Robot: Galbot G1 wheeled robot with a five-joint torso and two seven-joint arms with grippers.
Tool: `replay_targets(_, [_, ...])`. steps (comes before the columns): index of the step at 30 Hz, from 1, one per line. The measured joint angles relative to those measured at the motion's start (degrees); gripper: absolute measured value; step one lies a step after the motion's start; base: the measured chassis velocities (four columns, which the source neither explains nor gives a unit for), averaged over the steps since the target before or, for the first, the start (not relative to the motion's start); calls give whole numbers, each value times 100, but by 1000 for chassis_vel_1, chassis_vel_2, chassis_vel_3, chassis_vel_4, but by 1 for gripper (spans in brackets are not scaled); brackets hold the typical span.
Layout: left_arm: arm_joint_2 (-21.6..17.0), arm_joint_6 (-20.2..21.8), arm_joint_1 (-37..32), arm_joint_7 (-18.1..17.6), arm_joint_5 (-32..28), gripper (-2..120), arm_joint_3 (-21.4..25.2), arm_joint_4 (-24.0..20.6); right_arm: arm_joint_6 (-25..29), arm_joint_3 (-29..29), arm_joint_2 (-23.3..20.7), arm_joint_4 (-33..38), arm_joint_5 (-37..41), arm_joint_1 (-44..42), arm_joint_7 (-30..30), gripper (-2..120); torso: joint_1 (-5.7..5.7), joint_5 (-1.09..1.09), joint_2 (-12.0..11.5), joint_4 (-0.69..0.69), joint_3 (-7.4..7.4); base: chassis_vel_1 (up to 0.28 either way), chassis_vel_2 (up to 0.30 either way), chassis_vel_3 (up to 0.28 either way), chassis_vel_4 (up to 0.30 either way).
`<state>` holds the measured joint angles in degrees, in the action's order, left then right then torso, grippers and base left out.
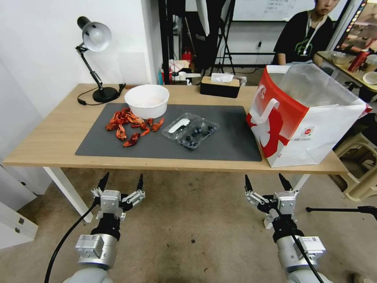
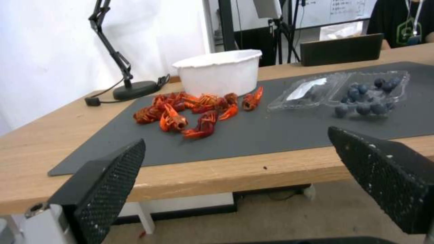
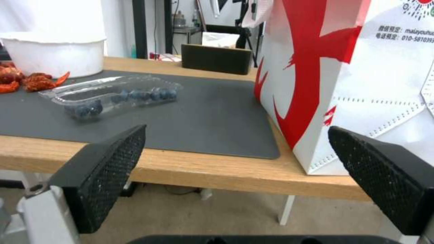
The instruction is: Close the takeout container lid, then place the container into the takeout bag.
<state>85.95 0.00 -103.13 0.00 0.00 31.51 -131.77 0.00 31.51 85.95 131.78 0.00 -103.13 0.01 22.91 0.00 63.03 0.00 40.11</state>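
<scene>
Red-and-white takeout bag (image 1: 304, 129), dark grey mat (image 1: 231, 137), seemingly plain.

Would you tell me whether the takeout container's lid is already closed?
No, the lid lies folded open flat on the mat beside the blueberry-filled half of the takeout container.

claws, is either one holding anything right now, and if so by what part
Nothing is held. Both the left claw and the right claw hang open in front of the table, short of its edge. The container lies open on the mat, untouched.
</scene>
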Motion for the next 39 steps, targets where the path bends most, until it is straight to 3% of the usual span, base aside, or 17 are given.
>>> replay_targets(25, [6,21,19,-5,-20,100,-4,0,-12,0,0,0,2,7,0,100,0,0,0,0,0,0,0,0,0])
replay_targets(29, [100,310,259,-75,-225,100,-70,2,-93,5,6,0,18,59,6,100,-1,-2,-1,0,0,0,0,0,0])
replay_targets(33, [218,661,494,-173,-481,100,-141,2,-429,47,31,16,93,242,51,100,-2,0,0,1,-1,0,0,0,0])
replay_targets(35, [395,1131,811,-318,-885,100,-254,0,-1018,126,89,63,227,570,143,100,-1,-3,0,-3,0,0,0,0,0])
replay_targets(39, [413,1100,811,-356,-1004,100,-255,-2,-1482,189,132,105,348,829,224,100,0,2,-1,0,0,0,0,0,0])
